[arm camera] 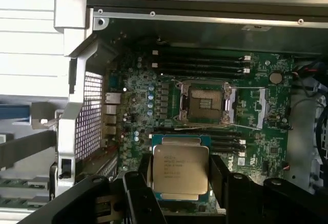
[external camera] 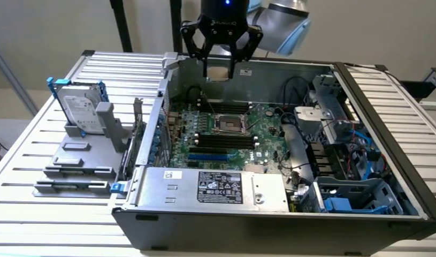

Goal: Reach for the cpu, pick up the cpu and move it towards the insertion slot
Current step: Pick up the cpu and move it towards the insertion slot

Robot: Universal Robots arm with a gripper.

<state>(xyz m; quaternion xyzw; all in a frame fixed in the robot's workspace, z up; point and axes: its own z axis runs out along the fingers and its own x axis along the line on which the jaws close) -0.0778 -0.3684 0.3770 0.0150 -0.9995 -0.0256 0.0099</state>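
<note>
My gripper (external camera: 219, 71) hangs above the far wall of the open computer case, its black fingers shut on the cpu (external camera: 219, 73), a small pale square chip. In the wrist view the cpu (arm camera: 180, 170) shows flat between the fingers (arm camera: 139, 193), silver-grey top with printed text, held well above the green board. The insertion slot (external camera: 228, 124) lies on the motherboard below and nearer the case front, a silver frame with a dark centre; in the wrist view the insertion slot (arm camera: 204, 102) sits beyond the held chip, its frame open.
Black memory slots (external camera: 225, 140) run beside the socket. A power supply (external camera: 214, 187) fills the case's near side. Cables and drive bays (external camera: 339, 155) crowd the exterior view's right. A hard drive with blue frame (external camera: 81, 110) stands on the slatted table (external camera: 32, 155) at the exterior view's left.
</note>
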